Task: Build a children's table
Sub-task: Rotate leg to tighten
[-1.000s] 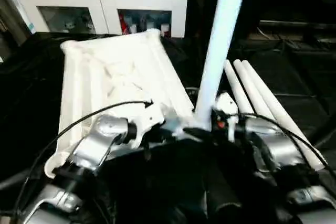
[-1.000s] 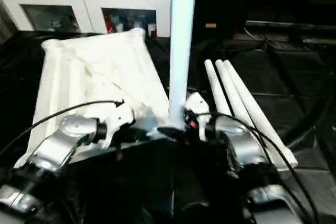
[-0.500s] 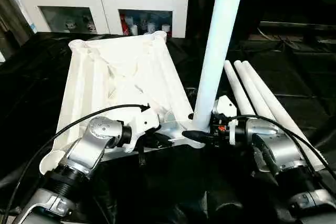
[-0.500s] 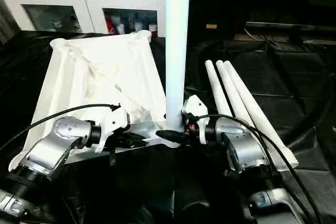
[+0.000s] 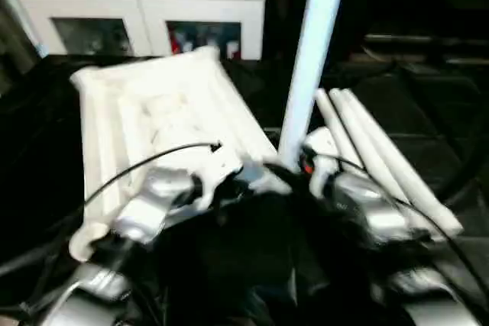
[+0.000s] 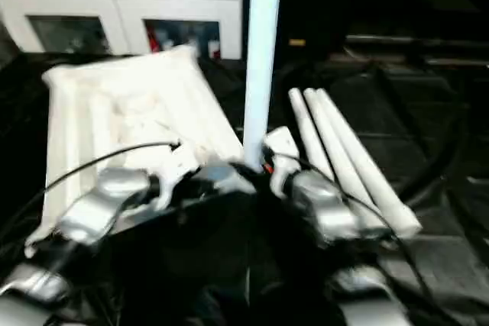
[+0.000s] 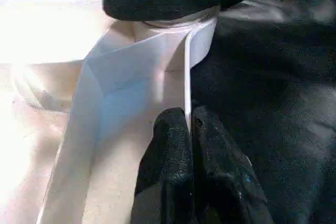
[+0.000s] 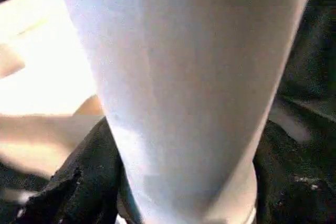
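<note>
- While the white table top (image 5: 153, 112) lies ribbed underside up on the black-draped work surface (image 5: 428, 112), in front of a white glass-door cabinet (image 5: 145, 5), one tube leg (image 5: 309, 74) stands upright at its near right corner socket (image 7: 173, 40), so assembly looks barely begun.
- Three spare legs (image 5: 382, 158) lie side by side on the cloth just right of the top, not yet fitted.
- Reaching in from the right, the right gripper (image 8: 184, 182) wraps its black fingers (image 8: 79, 182) around the foot of the standing leg.
- From the left, the left gripper (image 7: 189, 129) pinches the top's thin edge wall (image 7: 186, 77) beside that socket, fingers nearly together, steadying it.
</note>
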### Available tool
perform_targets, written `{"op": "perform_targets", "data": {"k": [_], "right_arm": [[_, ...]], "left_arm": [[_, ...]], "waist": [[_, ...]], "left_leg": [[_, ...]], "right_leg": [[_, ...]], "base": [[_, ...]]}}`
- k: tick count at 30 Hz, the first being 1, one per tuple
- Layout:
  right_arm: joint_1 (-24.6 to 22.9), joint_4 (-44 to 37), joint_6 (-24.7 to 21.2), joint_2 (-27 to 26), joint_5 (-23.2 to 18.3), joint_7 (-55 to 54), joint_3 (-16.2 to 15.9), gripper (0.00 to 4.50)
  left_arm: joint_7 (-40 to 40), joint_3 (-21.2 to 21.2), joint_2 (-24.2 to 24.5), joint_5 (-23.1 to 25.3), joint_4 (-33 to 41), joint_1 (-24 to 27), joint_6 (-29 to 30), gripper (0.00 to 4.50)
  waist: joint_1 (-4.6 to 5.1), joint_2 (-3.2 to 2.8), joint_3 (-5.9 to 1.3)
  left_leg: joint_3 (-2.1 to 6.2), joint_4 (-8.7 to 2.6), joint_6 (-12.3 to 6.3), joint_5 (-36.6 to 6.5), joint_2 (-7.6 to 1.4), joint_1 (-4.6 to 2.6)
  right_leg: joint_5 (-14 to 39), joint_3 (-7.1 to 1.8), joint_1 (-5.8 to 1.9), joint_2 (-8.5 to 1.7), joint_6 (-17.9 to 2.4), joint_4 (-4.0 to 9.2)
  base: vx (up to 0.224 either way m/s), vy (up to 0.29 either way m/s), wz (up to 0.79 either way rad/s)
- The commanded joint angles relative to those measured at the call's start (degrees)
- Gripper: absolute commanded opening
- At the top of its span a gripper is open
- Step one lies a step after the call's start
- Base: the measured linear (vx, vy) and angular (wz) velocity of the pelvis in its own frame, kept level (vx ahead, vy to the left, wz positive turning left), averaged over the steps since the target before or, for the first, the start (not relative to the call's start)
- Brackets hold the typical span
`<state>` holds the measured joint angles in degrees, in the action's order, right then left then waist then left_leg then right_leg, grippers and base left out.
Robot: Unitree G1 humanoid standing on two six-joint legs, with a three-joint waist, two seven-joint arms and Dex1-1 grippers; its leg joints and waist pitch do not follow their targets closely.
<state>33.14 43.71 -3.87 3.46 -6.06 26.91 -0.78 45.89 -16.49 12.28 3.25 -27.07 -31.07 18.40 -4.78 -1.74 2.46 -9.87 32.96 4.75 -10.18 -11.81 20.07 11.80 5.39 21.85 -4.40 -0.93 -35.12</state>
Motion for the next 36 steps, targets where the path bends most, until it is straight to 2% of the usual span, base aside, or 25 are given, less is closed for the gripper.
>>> {"op": "perform_targets", "data": {"k": [1,5,7,11,12,13,17,18,21,24,26,31,36], "right_arm": [[0.31,5.67,-0.24,-4.64,1.95,-2.75,-3.28,2.69],[1.53,8.27,2.54,-7.08,2.71,-2.88,-3.63,2.69],[1.6,8.29,2.78,-7.32,1.54,-1.07,-2.79,3.25],[1.14,6.54,2.81,-5.35,0.54,4.19,-2.84,3.47],[0.69,5.36,3.24,-3.75,1.14,7.43,-3.95,3.74],[0.52,4.91,3.24,-3.19,1.27,8.64,-4.33,3.84],[-1.4,0.68,3.1,2.29,1.57,18.43,-7.24,3.84],[-1.49,0.47,3.0,2.58,1.55,18.9,-7.34,3.84],[-2.33,-1.78,2.56,5.2,0.83,23.65,-7.61,3.84],[-3.36,-4.9,1.31,8.2,-0.15,29.13,-7.83,3.84],[-3.83,-6.48,0.52,9.62,-0.76,31.87,-7.9,3.84],[-4.85,-9.79,-1.05,12.9,-0.56,36.31,-9.21,3.32],[-5.4,-11.26,-2.35,13.18,-0.91,37.72,-9.72,2.89]], "left_arm": [[-3.43,0.23,-3.61,-0.63,-0.38,-2.89,-0.94,0.0],[-3.29,-0.03,-5.03,-0.79,-0.51,-3.4,-1.56,0.0],[-2.57,-0.24,-4.91,-0.94,-0.22,-3.08,-1.99,0.0],[0.85,-1.16,-3.19,-1.51,1.44,-1.35,-3.06,0.0],[3.08,-1.4,-2.26,-1.99,2.5,-0.36,-3.78,0.0],[3.77,-1.46,-1.96,-2.16,2.89,-0.04,-3.86,0.0],[8.34,-2.28,0.53,-2.93,5.32,1.57,-4.64,0.0],[8.56,-2.29,0.65,-2.99,5.43,1.64,-4.63,0.0],[11.24,-2.45,1.98,-3.57,6.36,2.3,-5.19,0.0],[14.64,-2.66,4.06,-4.13,7.82,3.34,-5.73,0.0],[16.65,-2.63,5.26,-4.62,8.72,4.09,-6.04,0.0],[20.8,-2.71,8.7,-5.13,10.11,5.66,-6.18,0.0],[21.23,-2.38,9.35,-5.42,10.26,6.09,-6.43,0.0]], "waist": [[0.02,0.21,-2.77],[-0.05,0.21,-2.9],[-0.11,0.1,-2.93],[-0.05,0.14,-2.99],[-0.07,-0.21,-2.97],[-0.03,0.03,-3.05],[-0.24,0.05,-3.25],[-0.31,0.02,-3.34],[-0.44,-0.08,-3.44],[-0.67,0.0,-3.49],[-0.76,0.12,-3.39],[-0.72,0.07,-3.18],[-0.72,0.25,-3.27]], "left_leg": [[0.63,-3.97,0.03,-16.23,-1.2,-0.35],[0.59,-4.01,-0.63,-15.48,-1.37,-0.12],[0.52,-4.01,-1.03,-14.82,-1.38,-0.02],[0.51,-4.03,-1.81,-13.97,-1.41,0.28],[0.53,-4.03,-1.8,-14.21,-1.4,0.24],[0.49,-3.95,-2.04,-14.2,-1.48,0.28],[0.39,-3.74,-2.9,-12.02,-1.5,0.3],[0.39,-3.65,-3.35,-11.09,-1.56,0.46],[0.29,-3.51,-4.07,-9.63,-1.69,0.34],[0.24,-3.36,-4.79,-9.24,-1.77,0.5],[0.23,-3.39,-4.92,-9.52,-1.71,0.5],[0.23,-3.6,-4.12,-11.14,-1.77,0.36],[0.25,-3.57,-3.65,-10.51,-1.74,0.38]], "right_leg": [[24.01,-3.05,-1.72,-4.38,-7.14,6.22],[19.52,-3.16,-1.85,-4.34,-8.39,5.73],[17.56,-3.22,-1.94,-4.23,-8.97,5.5],[15.54,-3.21,-2.26,-4.26,-9.68,5.24],[15.85,-3.15,-2.22,-4.22,-9.65,5.28],[15.15,-3.19,-2.36,-4.26,-9.77,5.29],[11.36,-3.2,-2.51,-4.1,-10.91,4.86],[9.51,-3.17,-2.61,-4.06,-11.41,4.58],[6.26,-3.17,-2.5,-4.01,-12.71,4.23],[4.75,-3.09,-2.68,-3.93,-13.25,3.99],[5.49,-3.05,-2.75,-3.93,-13.11,4.08],[9.9,-3.08,-2.45,-3.97,-12.22,4.55],[9.75,-3.15,-2.47,-4.02,-12.17,4.43]], "base": [[0.0,0.0,0.0],[0.0,0.0,0.0],[0.0,0.0,0.0],[0.0,0.0,0.0],[0.0,0.0,0.0],[0.0,0.0,0.0],[0.0,0.0,0.0],[0.0,0.0,0.0],[0.0,0.0,0.0],[0.0,0.0,0.0],[0.0,0.0,0.0],[0.0,0.0,0.0],[0.0,0.0,0.0]]}}
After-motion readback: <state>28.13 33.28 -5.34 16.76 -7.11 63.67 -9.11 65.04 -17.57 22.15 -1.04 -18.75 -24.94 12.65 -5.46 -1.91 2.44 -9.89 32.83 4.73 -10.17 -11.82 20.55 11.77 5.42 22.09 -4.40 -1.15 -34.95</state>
